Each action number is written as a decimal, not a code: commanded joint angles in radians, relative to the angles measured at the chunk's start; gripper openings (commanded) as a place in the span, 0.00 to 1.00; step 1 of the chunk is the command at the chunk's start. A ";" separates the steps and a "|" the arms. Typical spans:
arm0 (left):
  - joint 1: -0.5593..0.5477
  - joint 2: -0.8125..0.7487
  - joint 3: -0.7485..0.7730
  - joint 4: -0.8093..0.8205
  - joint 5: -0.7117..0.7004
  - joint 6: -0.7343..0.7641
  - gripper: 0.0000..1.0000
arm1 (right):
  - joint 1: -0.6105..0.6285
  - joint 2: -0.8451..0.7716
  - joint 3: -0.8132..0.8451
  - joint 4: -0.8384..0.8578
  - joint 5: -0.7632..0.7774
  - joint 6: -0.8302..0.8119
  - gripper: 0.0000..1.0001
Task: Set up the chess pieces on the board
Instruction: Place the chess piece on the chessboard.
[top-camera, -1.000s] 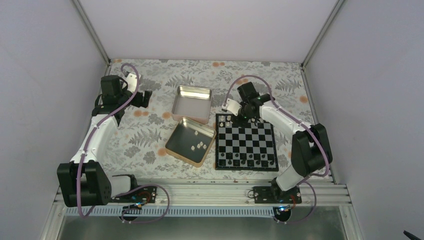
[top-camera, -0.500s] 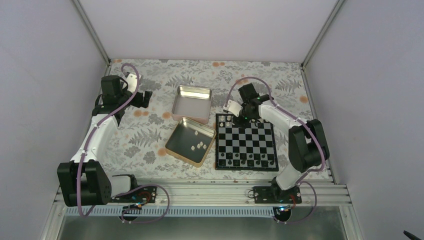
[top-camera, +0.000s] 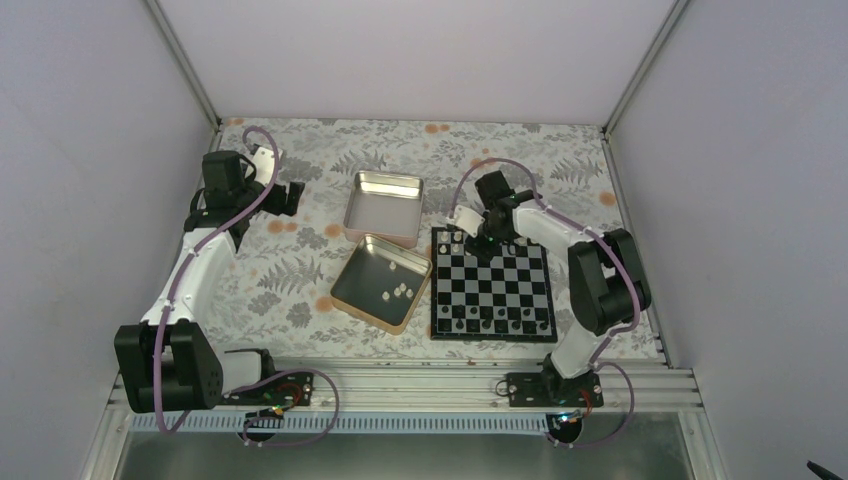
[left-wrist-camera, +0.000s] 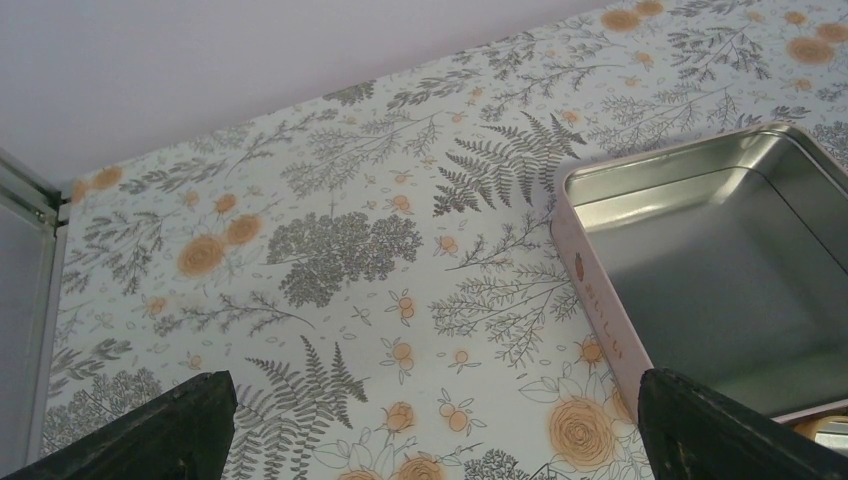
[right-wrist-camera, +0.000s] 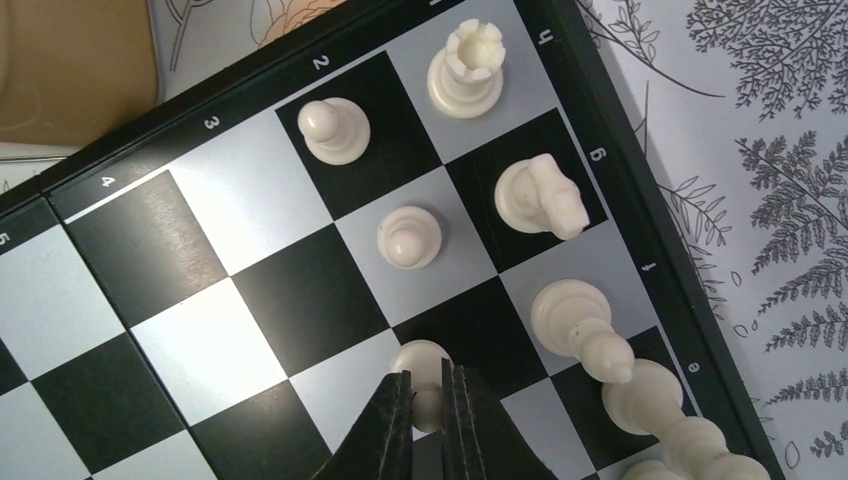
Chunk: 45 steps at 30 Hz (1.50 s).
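Floral table (top-camera: 290, 280), R end effector (right-wrist-camera: 428, 388) pinching pawn (right-wrist-camera: 420, 357) nr board (right-wrist-camera: 170, 240) rim

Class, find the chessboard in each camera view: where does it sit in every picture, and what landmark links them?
Top external: chessboard right of centre.
Left wrist: not in view.
Right wrist: chessboard fills most of the frame.
Shared landmark: the floral table cover, seen in all three.
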<state>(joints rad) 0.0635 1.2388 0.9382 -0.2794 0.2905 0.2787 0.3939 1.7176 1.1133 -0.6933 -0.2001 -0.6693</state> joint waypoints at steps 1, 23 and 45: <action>0.003 0.005 0.006 -0.004 0.017 0.011 1.00 | -0.012 0.005 -0.004 0.023 0.005 -0.012 0.07; 0.004 0.002 0.006 -0.002 0.013 0.010 1.00 | -0.030 0.048 0.025 0.037 0.018 -0.018 0.08; 0.004 -0.011 0.005 -0.006 0.025 0.012 1.00 | 0.031 -0.101 0.130 -0.080 0.047 0.025 0.34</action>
<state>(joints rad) 0.0635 1.2388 0.9382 -0.2794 0.2924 0.2802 0.3801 1.7222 1.1595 -0.7155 -0.1818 -0.6762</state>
